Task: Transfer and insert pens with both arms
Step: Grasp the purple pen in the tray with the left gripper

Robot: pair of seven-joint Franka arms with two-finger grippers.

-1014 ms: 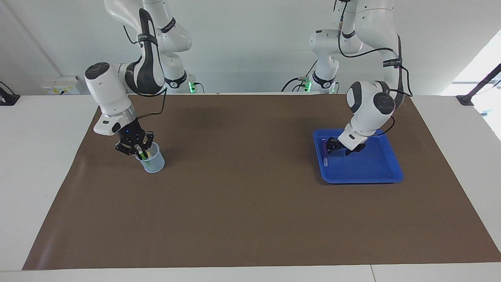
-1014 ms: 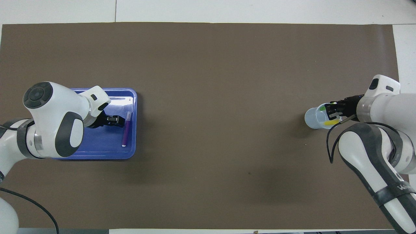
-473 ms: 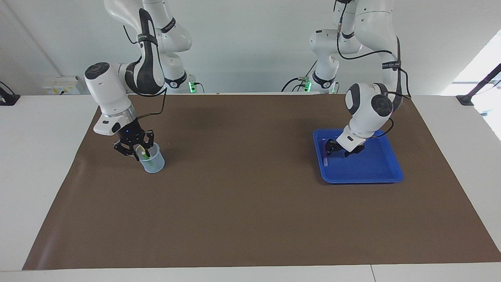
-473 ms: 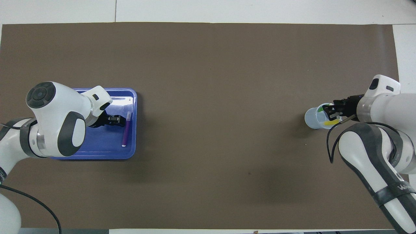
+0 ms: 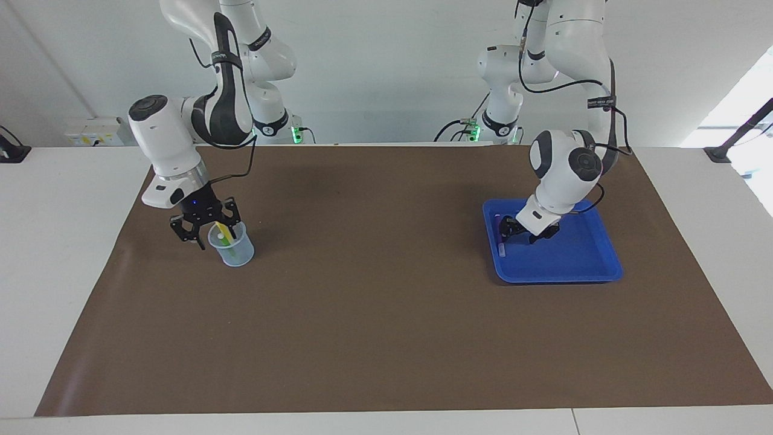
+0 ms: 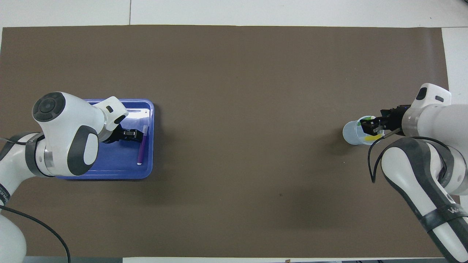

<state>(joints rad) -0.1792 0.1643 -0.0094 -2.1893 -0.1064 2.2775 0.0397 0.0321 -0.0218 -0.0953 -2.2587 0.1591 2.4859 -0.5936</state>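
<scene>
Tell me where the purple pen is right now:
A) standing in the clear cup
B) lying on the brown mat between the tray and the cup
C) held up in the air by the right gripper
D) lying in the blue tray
D: the purple pen lies flat in the blue tray, at the left gripper; only the yellow and green pens stand in the cup.

You've got three pens in play: one purple pen (image 6: 142, 145) lying in the single blue tray (image 6: 109, 173), plus one yellow pen (image 5: 221, 231) and one green pen (image 5: 226, 240) standing in the one clear cup (image 5: 232, 250). Two arms are at the table, each with one gripper. One brown mat (image 6: 234, 91) lies under the tray.
</scene>
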